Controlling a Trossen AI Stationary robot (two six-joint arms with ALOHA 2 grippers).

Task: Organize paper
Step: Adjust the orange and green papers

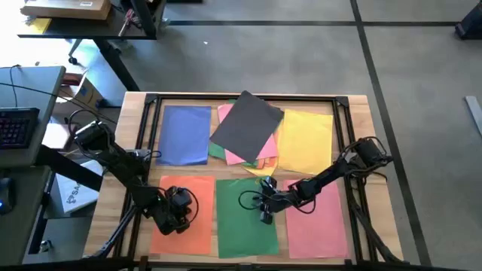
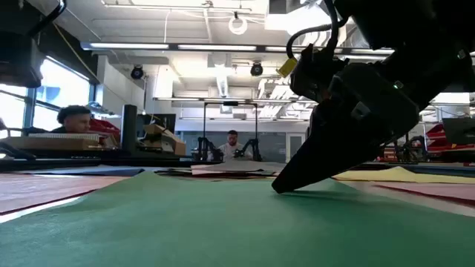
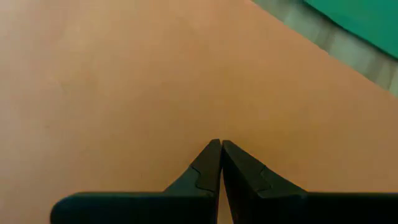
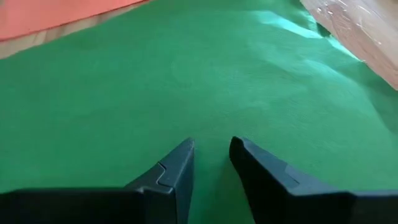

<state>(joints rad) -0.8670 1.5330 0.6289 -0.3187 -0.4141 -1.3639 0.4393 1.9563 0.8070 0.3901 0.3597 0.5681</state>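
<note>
My right hand (image 1: pixel 265 214), fingers slightly spread, presses on the matte green sheet (image 1: pixel 245 218) at lower centre; I'd slide gently, keeping it flat. My left hand (image 3: pixel 220 149), pressed together, rests on the orange sheet (image 1: pixel 184 226). Farther up the desk (image 1: pixel 135 113), thin blue (image 1: pixel 184 134), dark grey (image 1: pixel 247 124) and yellow (image 1: pixel 305 139) rectangles lie.

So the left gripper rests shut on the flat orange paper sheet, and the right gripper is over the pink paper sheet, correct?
Not quite. The right gripper is over the flat green paper sheet, as the right wrist view shows. The left gripper does rest shut on the flat orange paper sheet.
</note>
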